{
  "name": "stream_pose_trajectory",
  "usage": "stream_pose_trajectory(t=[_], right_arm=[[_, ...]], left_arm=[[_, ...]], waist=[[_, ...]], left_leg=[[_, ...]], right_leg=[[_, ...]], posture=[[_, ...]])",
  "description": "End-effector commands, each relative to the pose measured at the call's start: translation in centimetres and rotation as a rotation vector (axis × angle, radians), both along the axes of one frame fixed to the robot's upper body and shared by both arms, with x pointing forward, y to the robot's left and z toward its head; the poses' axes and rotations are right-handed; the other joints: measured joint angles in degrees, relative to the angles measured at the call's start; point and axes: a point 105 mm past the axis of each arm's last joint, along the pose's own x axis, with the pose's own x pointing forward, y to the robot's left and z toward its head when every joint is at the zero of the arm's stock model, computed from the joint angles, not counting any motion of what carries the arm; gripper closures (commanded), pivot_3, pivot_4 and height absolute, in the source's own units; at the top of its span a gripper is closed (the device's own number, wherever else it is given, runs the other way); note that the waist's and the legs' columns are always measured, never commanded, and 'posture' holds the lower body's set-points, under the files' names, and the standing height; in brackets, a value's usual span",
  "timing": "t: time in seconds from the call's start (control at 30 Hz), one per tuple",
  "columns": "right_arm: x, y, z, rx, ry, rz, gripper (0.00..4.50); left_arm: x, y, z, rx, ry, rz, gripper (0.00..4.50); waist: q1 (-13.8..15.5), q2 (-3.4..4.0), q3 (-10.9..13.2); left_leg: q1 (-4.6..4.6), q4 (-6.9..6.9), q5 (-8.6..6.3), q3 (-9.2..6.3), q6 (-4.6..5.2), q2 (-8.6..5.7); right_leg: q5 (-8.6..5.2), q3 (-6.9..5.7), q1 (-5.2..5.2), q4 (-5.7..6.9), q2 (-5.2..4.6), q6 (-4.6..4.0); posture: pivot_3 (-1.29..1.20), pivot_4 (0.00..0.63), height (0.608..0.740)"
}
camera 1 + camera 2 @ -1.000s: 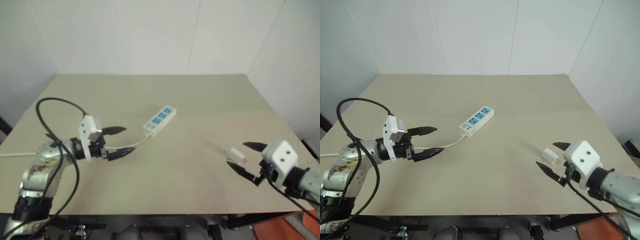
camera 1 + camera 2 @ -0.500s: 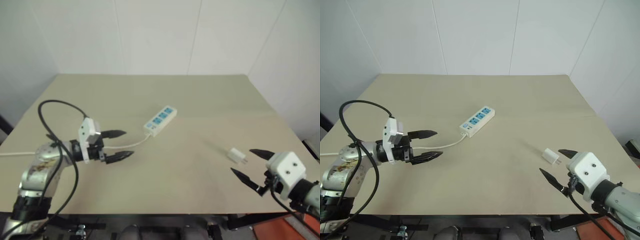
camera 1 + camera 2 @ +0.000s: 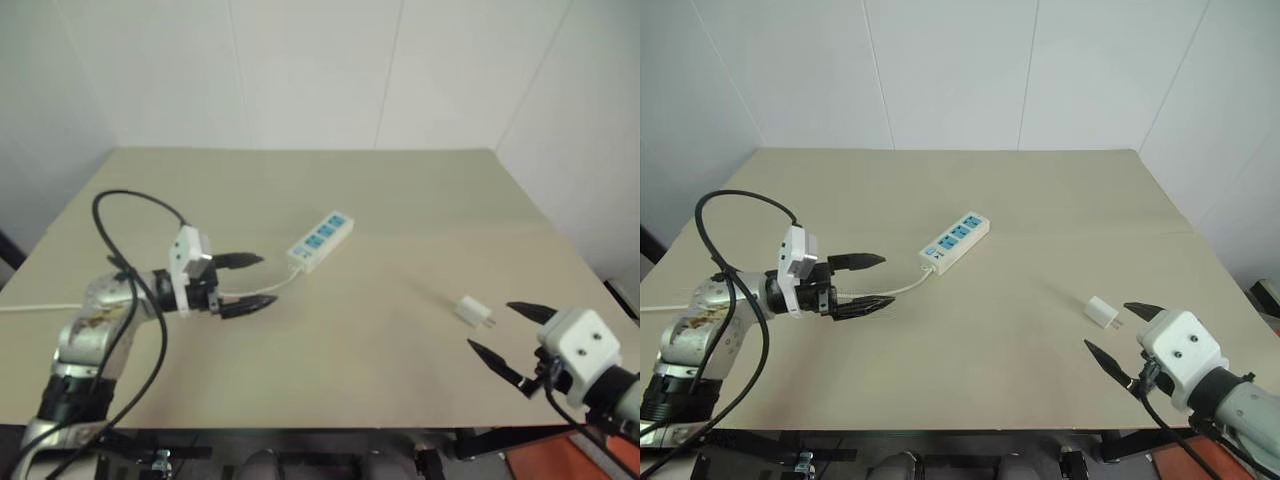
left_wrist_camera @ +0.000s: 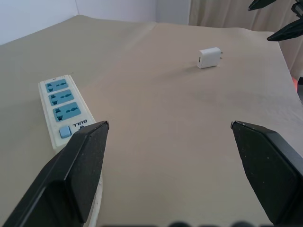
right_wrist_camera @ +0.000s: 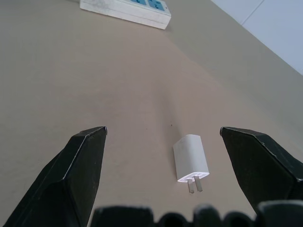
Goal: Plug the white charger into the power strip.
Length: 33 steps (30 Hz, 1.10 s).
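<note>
The white charger (image 3: 1101, 311) lies on the table (image 3: 1040, 200) at lower right, just beyond the released right end effector (image 3: 1118, 335). The power strip (image 3: 954, 241) sits mid-frame, right of the released left end effector (image 3: 872, 281).

- A beige tabletop (image 3: 1040, 200) is filling the middle of the scene, its matte surface showing a faint seam running across on the right side.
- White panelled walls (image 3: 950, 70) are rising behind the tabletop, thin vertical joints dividing them into broad panels.
- A second white wall (image 3: 1230, 130) is slanting along the right edge of the tabletop, meeting the back wall at a corner.
- Soft, even light is falling over everything, casting only weak shadows.
- In the left wrist view, pale curtains (image 4: 222, 12) are hanging beyond the far edge of the tabletop.
- Something orange-red (image 3: 560, 460) is sitting low beside the tabletop's near right corner; what it is cannot be told.
</note>
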Motion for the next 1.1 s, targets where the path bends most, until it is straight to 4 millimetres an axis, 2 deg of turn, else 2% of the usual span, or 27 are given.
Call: stream_pose_trajectory(t=[0.03,0.53,0.73,0.87,1.0,1.1], right_arm=[[-0.3,0.0,1.2,-0.019,-0.053,-0.018,0.00],[-0.3,0.0,1.2,-0.021,-0.049,-0.024,0.00],[1.6,0.4,2.4,0.028,-0.121,-0.001,0.00],[2.5,0.9,2.6,0.056,-0.137,0.022,0.00],[3.9,1.4,2.9,0.051,-0.138,0.054,0.00],[5.4,2.3,3.3,0.061,-0.152,0.080,0.00]], left_arm=[[0.2,-0.2,0.9,-0.002,-0.032,-0.015,0.01],[0.5,0.1,1.1,0.005,-0.043,0.006,0.01],[5.7,-0.4,3.1,-0.020,-0.152,0.186,0.01],[7.2,-0.5,4.0,-0.044,-0.188,0.244,0.01],[8.8,-1.4,3.6,-0.088,-0.176,0.349,0.01],[10.0,-3.1,2.4,-0.104,-0.150,0.428,0.01]], waist=[[0.00,0.00,0.00],[-0.01,0.00,0.00],[0.40,-0.11,0.00],[0.01,-0.12,-0.01],[-0.09,-0.14,0.00],[0.01,-0.16,0.01]], left_leg=[[0.00,0.00,0.00,0.00,0.00,0.00],[0.00,0.01,0.00,0.00,0.00,0.00],[0.00,0.21,0.00,-0.05,0.00,-0.04],[-0.05,0.08,-0.01,-0.04,0.02,-0.06],[-0.09,0.07,-0.05,-0.04,0.05,-0.07],[-0.05,0.14,-0.04,-0.07,0.04,-0.09]], right_leg=[[0.00,0.00,0.00,0.00,0.00,0.01],[0.00,0.00,0.00,0.00,0.00,0.00],[0.01,-0.04,0.08,0.01,0.00,-0.01],[0.06,-0.01,0.04,-0.04,0.00,0.06],[0.17,0.00,0.02,-0.02,0.00,-0.14],[0.12,-0.02,0.07,0.03,0.00,0.00]], posture=[[0.00,0.150,0.740],[0.00,0.150,0.740],[0.00,0.150,0.740],[0.00,0.150,0.740],[0.00,0.150,0.740],[0.00,0.150,0.740]])
